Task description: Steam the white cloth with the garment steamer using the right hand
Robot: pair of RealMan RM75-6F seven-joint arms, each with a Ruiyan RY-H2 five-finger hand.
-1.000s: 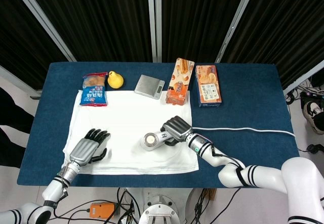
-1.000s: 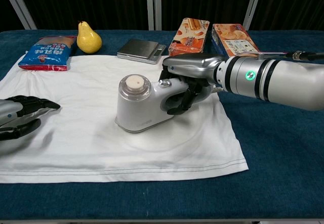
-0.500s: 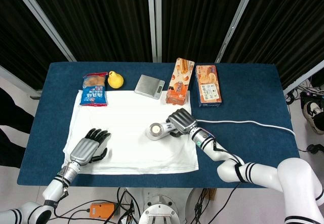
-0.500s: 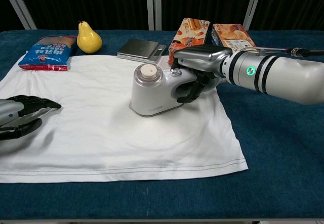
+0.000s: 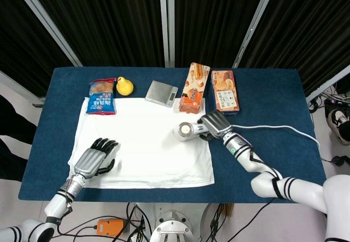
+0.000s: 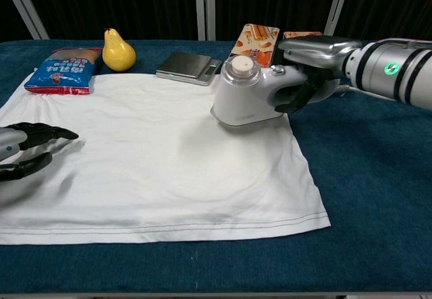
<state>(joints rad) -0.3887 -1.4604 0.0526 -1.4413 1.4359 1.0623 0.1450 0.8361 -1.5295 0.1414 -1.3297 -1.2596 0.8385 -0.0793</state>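
Observation:
The white cloth [image 5: 143, 143] [image 6: 155, 164] lies flat across the blue table. My right hand [image 5: 216, 124] [image 6: 307, 69] grips the handle of the white garment steamer [image 5: 188, 130] [image 6: 246, 93]. The steamer is held just above the cloth's far right corner, its round cap facing up and its base over the cloth's edge. Its white cord [image 5: 279, 128] trails off to the right. My left hand [image 5: 97, 158] [image 6: 27, 149] rests on the cloth's near left part with fingers apart and nothing in it.
Along the far edge sit a blue snack bag [image 5: 102, 96], a yellow pear [image 5: 124, 86], a small grey scale [image 5: 162, 93] and two orange snack boxes [image 5: 194, 88] [image 5: 225, 92]. The boxes stand just behind the steamer.
My right hand has carried the steamer from the cloth's middle toward the far right corner. The left hand has stayed in place.

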